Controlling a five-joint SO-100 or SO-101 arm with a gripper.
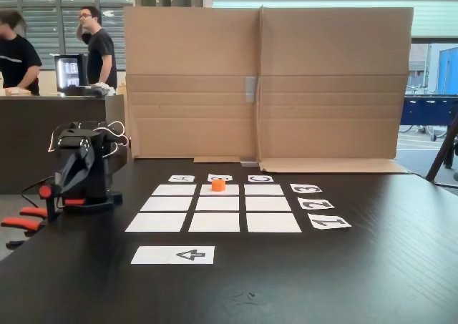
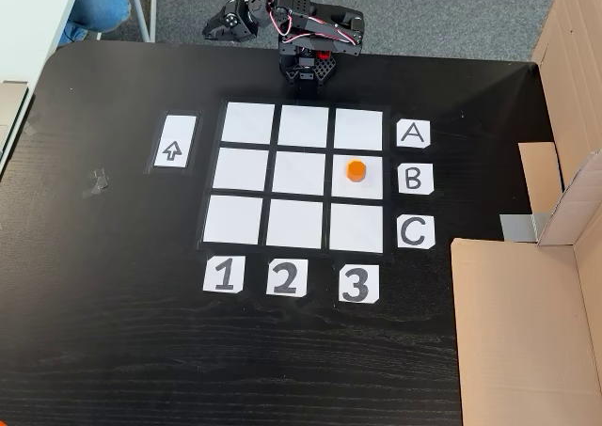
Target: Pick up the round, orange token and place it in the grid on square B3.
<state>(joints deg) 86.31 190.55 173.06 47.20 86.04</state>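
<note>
Orange token [image 2: 355, 170] sitting upright on square B3 [image 2: 357, 187], in line with the B label [image 2: 414, 179] at 3 o'clock and the 3 label [image 2: 358, 283] at 6 o'clock in the fixed view from above. Resting a bit toward the top of that square, inside its edges. Nothing touching the token. Same token [image 1: 218, 184] seen in the low fixed view, on the far middle square [image 1: 219, 190], just in front of a label.

Grid [image 2: 243, 169] of nine white paper squares lying flat on the dark bench [image 2: 113, 332]. Labels A [image 2: 412, 134], B and C [image 2: 415, 231] at 3 o'clock of the grid, labels 1 [image 2: 224, 276], 2 [image 2: 286, 279] and 3 at 6 o'clock. White sheet with a black arrow [image 2: 176, 142] at 9 o'clock of the grid, lying apart from it.

Robot arm [image 2: 315, 33] folded up at 12 o'clock of the grid, at the bench edge. Hand [image 2: 218, 28] pointing toward 9 o'clock, well apart from the token, holding nothing. The hand is fully shut. Arm [image 1: 80, 168] also seen in the low fixed view, at 9 o'clock of the grid.

Brown cardboard wall [image 1: 265, 81] standing behind the grid in the low fixed view. Two people [image 1: 96, 46] far behind, at 10 o'clock.
</note>
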